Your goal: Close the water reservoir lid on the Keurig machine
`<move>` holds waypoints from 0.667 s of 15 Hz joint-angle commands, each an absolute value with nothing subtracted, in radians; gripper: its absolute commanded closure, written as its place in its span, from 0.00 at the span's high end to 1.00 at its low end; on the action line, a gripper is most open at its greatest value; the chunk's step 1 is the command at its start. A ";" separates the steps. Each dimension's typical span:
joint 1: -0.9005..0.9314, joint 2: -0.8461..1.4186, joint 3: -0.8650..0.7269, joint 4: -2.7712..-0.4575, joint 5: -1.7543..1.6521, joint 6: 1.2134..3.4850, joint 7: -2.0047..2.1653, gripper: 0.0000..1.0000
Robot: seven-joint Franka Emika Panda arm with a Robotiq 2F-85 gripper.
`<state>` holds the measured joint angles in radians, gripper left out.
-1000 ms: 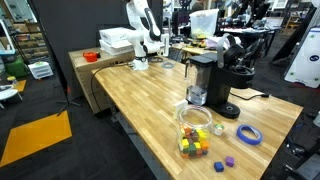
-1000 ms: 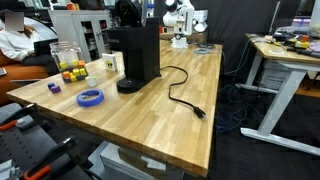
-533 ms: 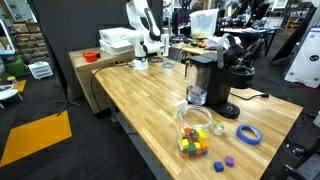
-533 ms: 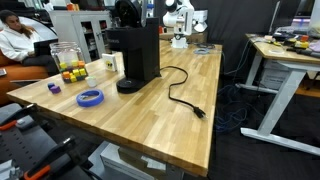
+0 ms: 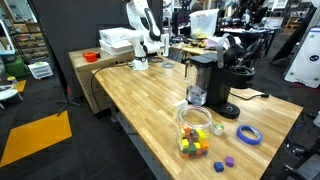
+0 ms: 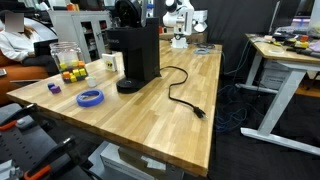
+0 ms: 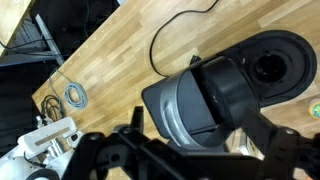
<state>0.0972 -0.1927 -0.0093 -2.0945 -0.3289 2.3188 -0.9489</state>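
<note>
**A:** Entry one, the Keurig machine (image 5: 207, 80): where is it?

**B:** It is black and stands upright on the wooden table (image 5: 130, 95). Its smoky tank (image 5: 196, 88) is on the machine's 9 o'clock side. In the wrist view the machine is seen from above, and its round drip base points to 2 o'clock.

**A:** The water reservoir lid (image 5: 199, 60)?

**B:** It is at the top of the tank, at 12 o'clock. It is too small in both exterior views to say whether it lies flat or is raised. In the wrist view I cannot separate it with certainty from the grey-black top panel.

**A:** The gripper (image 7: 185, 160)?

**B:** It is a dark blur along the 6 o'clock edge of the wrist view, over the machine and covering its lower part. The fingers are not distinct, so I cannot tell how far apart they are.

**A:** Other items?

**B:** A clear jar of coloured blocks (image 5: 195, 128) stands at the machine's 6 o'clock. A blue tape ring (image 5: 249, 133) lies at its 4 o'clock. A loose purple block and a dark blue one lie near the table edge. A black power cable (image 6: 180, 90) trails across the wood. A seated person (image 6: 14, 40) is cut off at the 9 o'clock edge.
</note>
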 commanded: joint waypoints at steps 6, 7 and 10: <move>0.090 -0.084 0.035 -1.979 -0.397 2.356 -0.998 1.00; 0.091 -0.080 0.040 -1.964 -0.413 2.359 -1.004 1.00; 0.091 -0.062 0.051 -1.930 -0.453 2.370 -1.004 1.00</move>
